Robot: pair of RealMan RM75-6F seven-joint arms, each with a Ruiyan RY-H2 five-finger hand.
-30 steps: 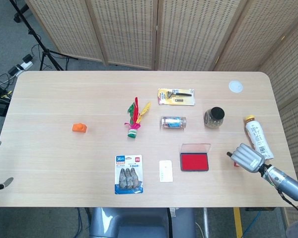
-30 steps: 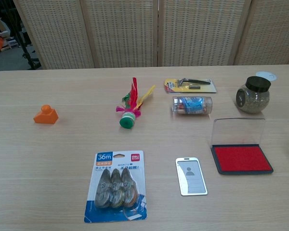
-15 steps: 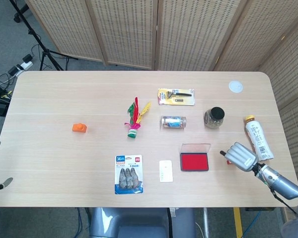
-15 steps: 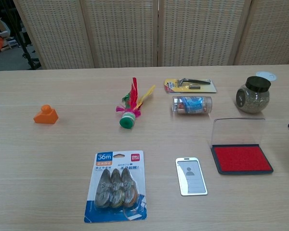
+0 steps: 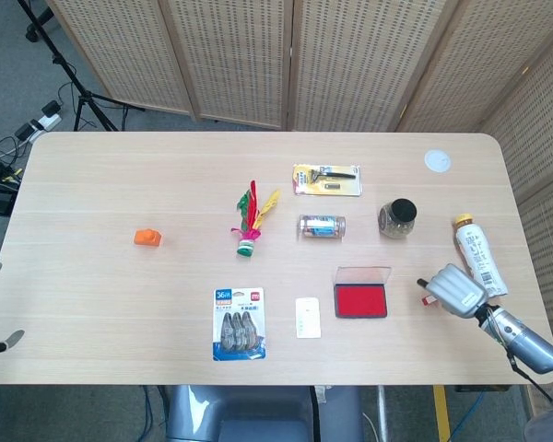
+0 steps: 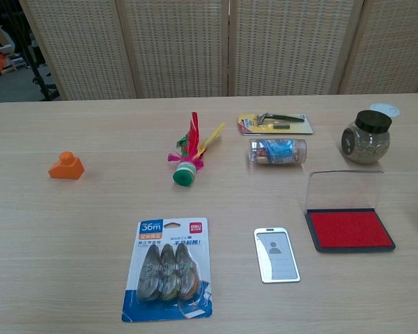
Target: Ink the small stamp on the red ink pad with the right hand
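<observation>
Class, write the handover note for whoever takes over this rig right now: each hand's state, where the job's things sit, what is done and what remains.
Right hand: at the table's right edge, beside the red ink pad, fingers curled over a small red thing, probably the small stamp; a grip cannot be confirmed.
Left hand: open, raised at the table's left edge.
Ink pad: open, lid up, near the card holder.
Done: hand has reached the stamp.
Left: secure the stamp, carry it over the pad, press it into the ink.
</observation>
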